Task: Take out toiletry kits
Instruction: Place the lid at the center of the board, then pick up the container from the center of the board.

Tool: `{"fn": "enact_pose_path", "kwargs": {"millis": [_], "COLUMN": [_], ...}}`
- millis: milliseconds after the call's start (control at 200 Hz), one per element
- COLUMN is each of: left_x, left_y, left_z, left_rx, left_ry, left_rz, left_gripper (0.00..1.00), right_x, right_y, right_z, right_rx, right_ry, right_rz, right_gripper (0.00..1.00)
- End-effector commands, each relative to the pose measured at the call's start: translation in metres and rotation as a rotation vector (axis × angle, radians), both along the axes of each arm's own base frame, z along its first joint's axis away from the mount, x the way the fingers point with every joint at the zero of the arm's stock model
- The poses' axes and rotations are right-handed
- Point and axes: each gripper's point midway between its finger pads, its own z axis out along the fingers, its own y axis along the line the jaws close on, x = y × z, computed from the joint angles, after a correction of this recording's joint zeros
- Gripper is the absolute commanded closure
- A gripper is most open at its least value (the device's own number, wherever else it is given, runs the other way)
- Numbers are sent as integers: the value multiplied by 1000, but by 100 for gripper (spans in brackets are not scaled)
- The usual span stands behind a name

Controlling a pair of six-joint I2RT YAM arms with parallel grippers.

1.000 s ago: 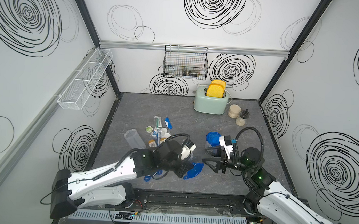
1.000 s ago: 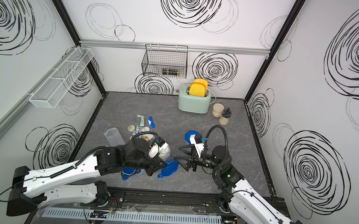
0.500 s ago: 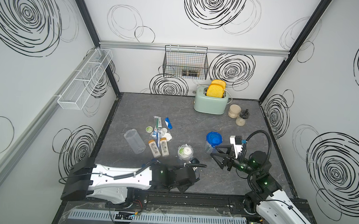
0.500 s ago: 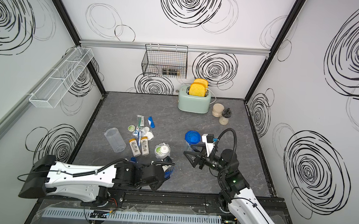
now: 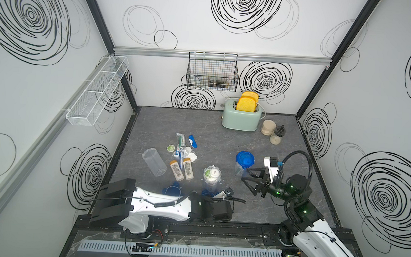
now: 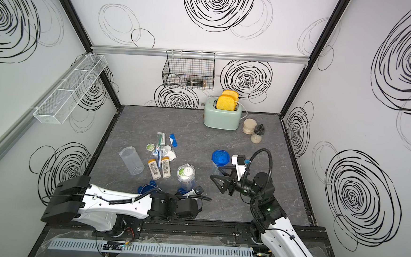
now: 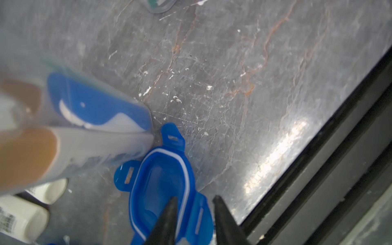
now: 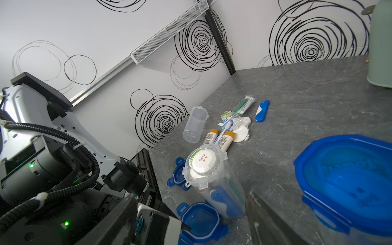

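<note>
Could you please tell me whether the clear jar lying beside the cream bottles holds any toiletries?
No, the clear jar shows nothing inside its transparent walls.

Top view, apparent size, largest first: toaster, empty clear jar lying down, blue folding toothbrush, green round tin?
1. toaster
2. empty clear jar
3. blue folding toothbrush
4. green round tin; these last two look nearly alike.

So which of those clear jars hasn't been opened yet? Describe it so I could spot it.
Start at the mint-green toaster at the back and come straight toward the front: the first clear jar you meet is it. Unlike the empty jar lying on its side and the uncapped jar stuffed with toiletries, it alone wears its blue lid.
</note>
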Motion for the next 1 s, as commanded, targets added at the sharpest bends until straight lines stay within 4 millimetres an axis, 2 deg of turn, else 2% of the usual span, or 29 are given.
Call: {"fn": "enact_pose_path", "kwargs": {"millis": [0, 130, 220, 305, 405, 480, 520, 630, 700, 805, 891, 996], "left_x": [-1, -3, -5, -6, 1, 12, 21, 45, 61, 77, 79, 76], "left_y": [-10, -14, -19, -20, -13, 3, 15, 56, 88, 130, 143, 143], "left_z": [7, 12, 24, 45, 83, 116, 134, 166, 174, 175, 178, 186], "left_rx": [-38, -62, -108, -186, -319, -435, -503, -679, -742, -760, -763, -775], "left_ry": [-7, -5, 3, -3, -23, -59, -75, -94, -108, -129, -129, -127], "left_rz": [-9, -23, -35, -37, -9, 50, 95, 222, 324, 469, 487, 462], "left_gripper": [43, 39, 39, 40, 40, 38, 34, 30, 28, 25, 24, 21], "right_x": [-1, -1, -1, -5, -16, -23, -26, -33, -36, -29, -32, -33], "right_y": [0, 1, 1, 3, 8, 14, 17, 31, 41, 48, 56, 64], "right_z": [4, 2, -1, -4, -7, -6, -8, -28, -44, -63, -71, -84], "right_rx": [9, 5, -1, -3, 0, -24, -37, -88, -155, -231, -228, -244], "right_ry": [-13, -4, 6, -10, -40, -75, -99, -124, -134, -179, -235, -283], "right_rz": [11, 15, 17, 42, 94, 96, 94, 99, 96, 26, 31, 51], "right_gripper": [17, 17, 18, 19, 20, 18, 17, 16, 16, 12, 8, 3]}}
